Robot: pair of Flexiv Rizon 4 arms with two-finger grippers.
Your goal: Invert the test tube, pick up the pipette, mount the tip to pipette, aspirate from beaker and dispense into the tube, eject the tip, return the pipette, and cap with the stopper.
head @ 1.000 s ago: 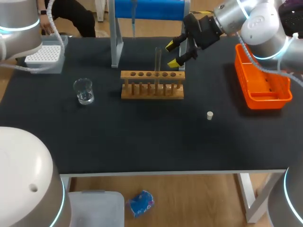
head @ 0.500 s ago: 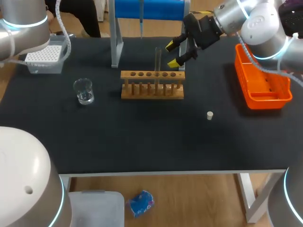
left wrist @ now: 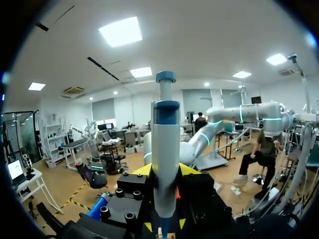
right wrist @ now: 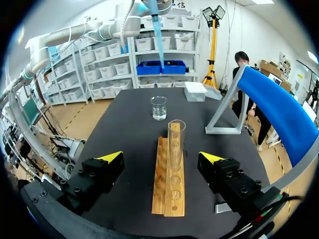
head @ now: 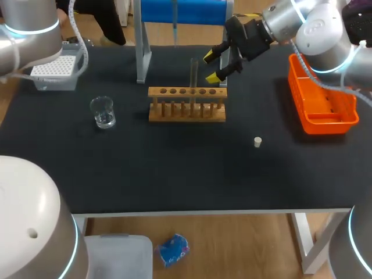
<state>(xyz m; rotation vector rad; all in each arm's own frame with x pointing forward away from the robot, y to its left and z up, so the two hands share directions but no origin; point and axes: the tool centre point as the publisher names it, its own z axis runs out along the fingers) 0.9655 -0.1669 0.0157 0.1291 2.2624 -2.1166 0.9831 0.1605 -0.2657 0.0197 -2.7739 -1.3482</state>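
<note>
Black table, tan wooden rack, orange bin, white stopper, blue-and-grey pipette, clear tube.

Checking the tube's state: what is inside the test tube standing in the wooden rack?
The test tube looks clear and empty above the wooden rack, its top open. Its lower end sits in a rack hole, hidden.
</note>
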